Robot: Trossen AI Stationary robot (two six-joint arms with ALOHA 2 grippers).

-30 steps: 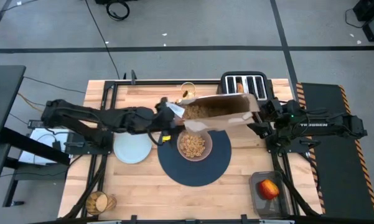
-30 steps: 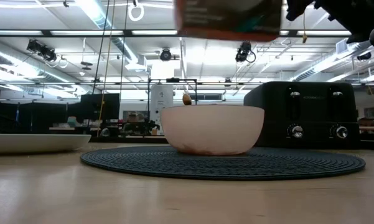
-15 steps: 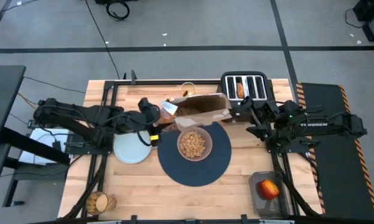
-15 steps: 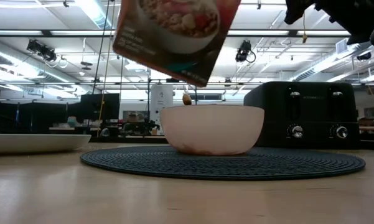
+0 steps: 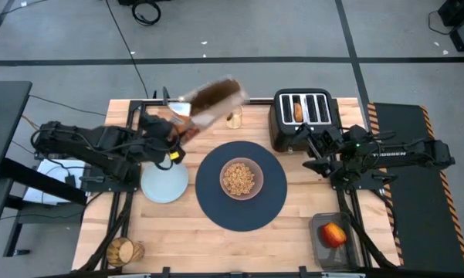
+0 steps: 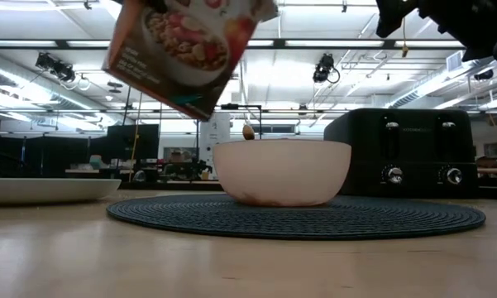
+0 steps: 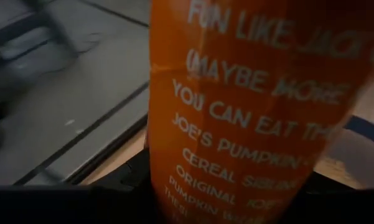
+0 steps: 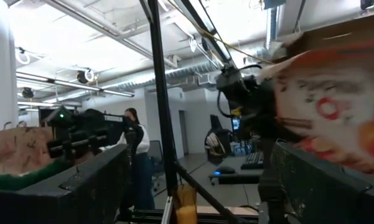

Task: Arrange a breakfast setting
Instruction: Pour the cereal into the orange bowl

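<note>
Swung away from over the bowl since a moment ago, the orange cereal box [image 5: 208, 100] now hangs tilted near the bench's [image 5: 177, 232] far edge, gripped by the left tool [image 5: 176, 133], whose fingers are partly closed on it. From above, the pinkish bowl [image 5: 241, 178] holds cereal [image 5: 240, 179] and sits in the middle of the navy placemat [image 5: 274, 205]; the pale plate [image 5: 164, 184] lies just beside the mat on the left, the amber tumbler [image 5: 233, 116] stands beyond it, another glass [image 5: 122, 251] sits at the near left corner, and the red apple [image 5: 333, 234] rests at the near right. A bagel [image 5: 297, 111] pokes from the black toaster [image 5: 278, 127]. Next to the toaster, the right tool [image 5: 307, 151] hovers, its fingers spread wide and empty. At bench height, the box [image 6: 178, 51] floats above and left of the bowl [image 6: 282, 171], toaster [image 6: 405, 153] behind. The left wrist camera is filled by the box's orange panel [image 7: 255, 112]. The right wrist view shows the box [image 8: 323, 106] blurred, with a person [image 8: 139, 162] standing far back.
</note>
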